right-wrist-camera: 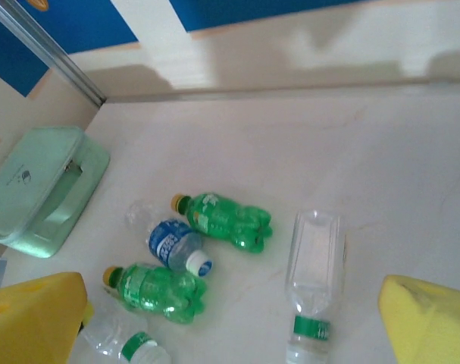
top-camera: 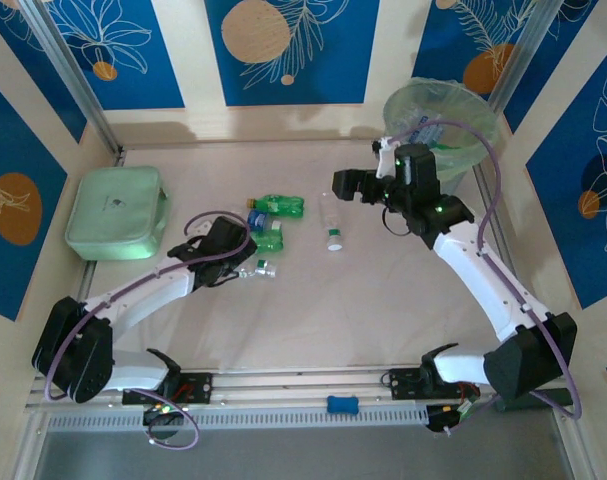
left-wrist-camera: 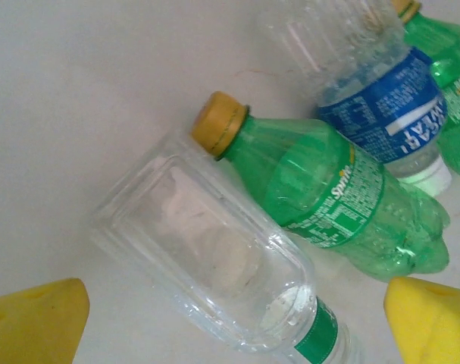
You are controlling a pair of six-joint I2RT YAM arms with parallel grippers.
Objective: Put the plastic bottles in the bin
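Hovering low over the surface (top-camera: 383,300), your left fingers (top-camera: 247,264) are standing wide apart and gripping nothing. A clear bottle (left-wrist-camera: 214,258) with a green label is lying on its side between the two yellow tips, far to the left of the bin (top-camera: 438,120) and nearer to you than it. In the left wrist view neither tip is touching that bottle. A green bottle (left-wrist-camera: 328,197) with a yellow cap is lying against it on the side towards the bin. Beyond that, a blue-label bottle (left-wrist-camera: 381,98) and a second green bottle (left-wrist-camera: 449,61) are crowding together.

Your right fingers (top-camera: 341,186) are hanging in the air just left of the bin, also spread wide and holding nothing. Below them a long clear bottle (right-wrist-camera: 313,265) is lying alone, closer to the bin than the other bottles, its white cap pointing back at you.

The bin itself is sitting in the far right corner, lined with a pale green bag. A mint box (top-camera: 118,212) is resting flat, farther left of the bin than any bottle.
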